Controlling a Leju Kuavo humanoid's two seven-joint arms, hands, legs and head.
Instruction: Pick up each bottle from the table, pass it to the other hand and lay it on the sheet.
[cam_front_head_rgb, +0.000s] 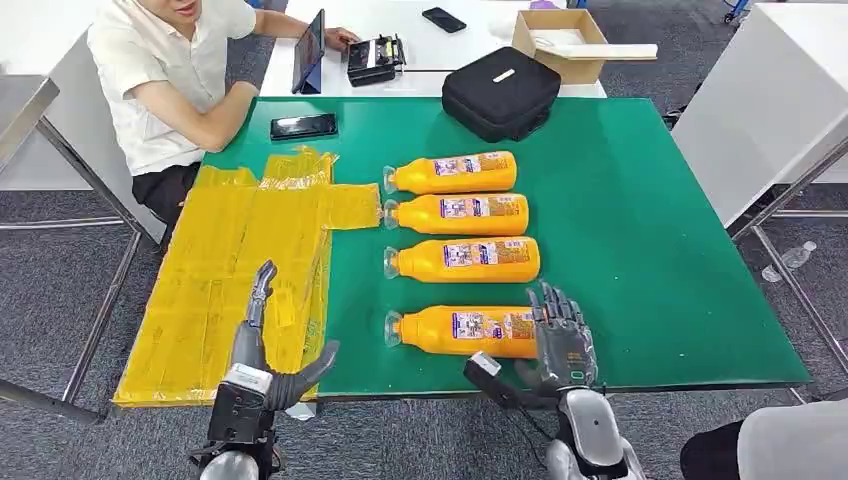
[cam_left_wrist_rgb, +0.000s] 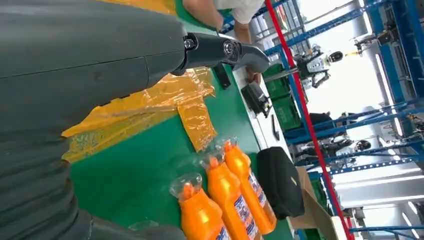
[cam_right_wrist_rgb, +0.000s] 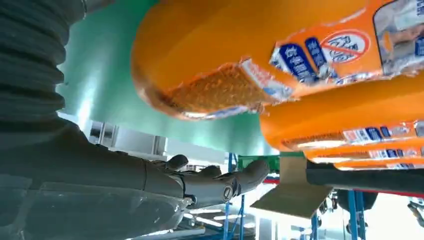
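Several orange bottles lie side by side on the green table (cam_front_head_rgb: 640, 220), caps pointing toward the yellow sheet (cam_front_head_rgb: 220, 260). The nearest bottle (cam_front_head_rgb: 460, 331) lies close to the table's front edge. My right hand (cam_front_head_rgb: 562, 340) stands at its base end, fingers spread, holding nothing. In the right wrist view that bottle (cam_right_wrist_rgb: 260, 55) looms close above the extended fingers (cam_right_wrist_rgb: 215, 182). My left hand (cam_front_head_rgb: 265, 345) is open above the sheet's near edge, fingers pointing away from me. The left wrist view shows the sheet (cam_left_wrist_rgb: 150, 105) and three bottles (cam_left_wrist_rgb: 227, 195).
A person in a white shirt (cam_front_head_rgb: 180, 70) sits at the table's far left corner. A black phone (cam_front_head_rgb: 303, 126) and a black bag (cam_front_head_rgb: 500, 92) lie at the back. A cardboard box (cam_front_head_rgb: 565, 40) and a tablet (cam_front_head_rgb: 310, 50) are on the white table behind.
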